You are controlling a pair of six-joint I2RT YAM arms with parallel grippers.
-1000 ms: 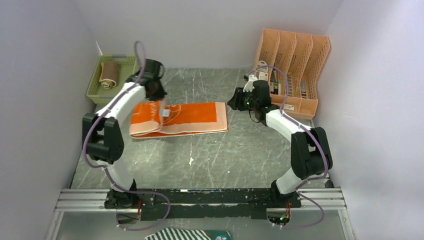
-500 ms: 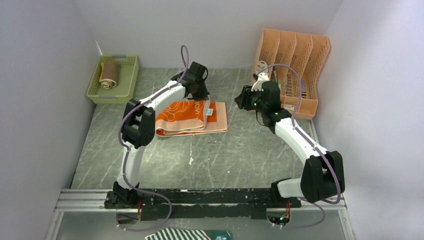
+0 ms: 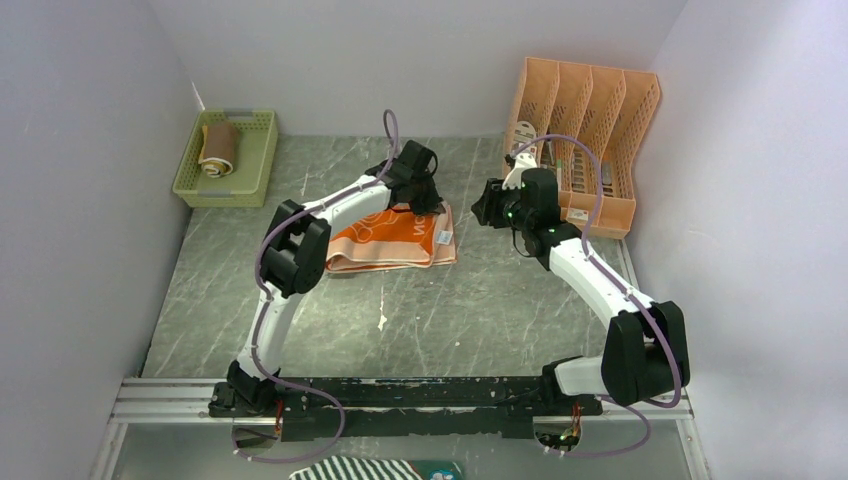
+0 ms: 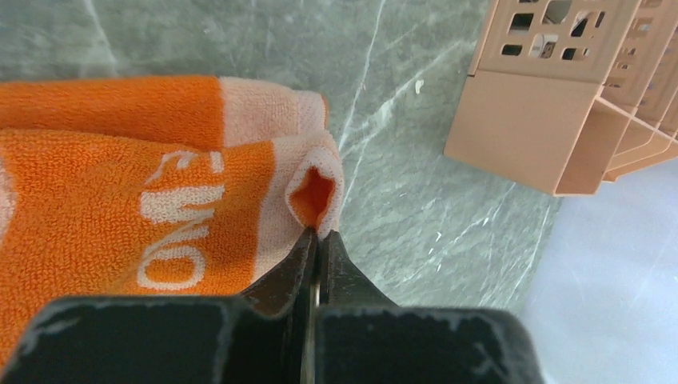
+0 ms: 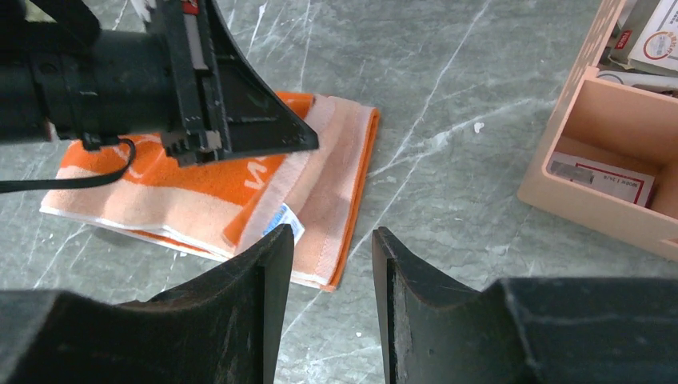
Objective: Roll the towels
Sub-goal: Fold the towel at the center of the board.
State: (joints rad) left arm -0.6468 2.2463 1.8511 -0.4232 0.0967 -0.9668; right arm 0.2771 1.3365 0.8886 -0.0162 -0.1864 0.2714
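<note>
**Item 1, left pincer** [image 4: 318,240]: jaws pressing together, clamping a corner fold of the orange towel [image 4: 120,200]. The pinched cloth is puckering into a small open loop just beyond the tips.

**Item 2, orange towel:** thick looped terry with an orange field, a peach band and white lettering. It is lying doubled over itself on the bench [image 3: 450,310], mid-table toward the far side. The held corner is hanging close to the lower layer's right-hand edge. A white care label [image 5: 284,220] is showing on the upper layer. The pile looks soft and limp, so it is likely to be sagging wherever it is not supported.

**Item 3, right pincer** [image 5: 332,240]: jaws standing apart, gripping nothing, hovering over bare bench just beside the towel's right edge.

**Item 4, step in hand (judged):** the towel is being folded over lengthwise as preparation, and rolling proper is not yet begun. The next move calls for lowering the held corner so that the edges are lining up, then letting go. After that comes turning one short end over tightly, with the free pincer possibly pinning the cloth.

**Item 5, yellow-tan towel** [image 3: 217,148]: sitting as a short roll inside the pale green plastic basket [image 3: 255,160] at the far left. It appears to be finished.

**Item 6, file rack** [image 3: 590,110]: rigid peach plastic with perforated walls, standing at the far right and holding small boxes and packaged items.
</note>
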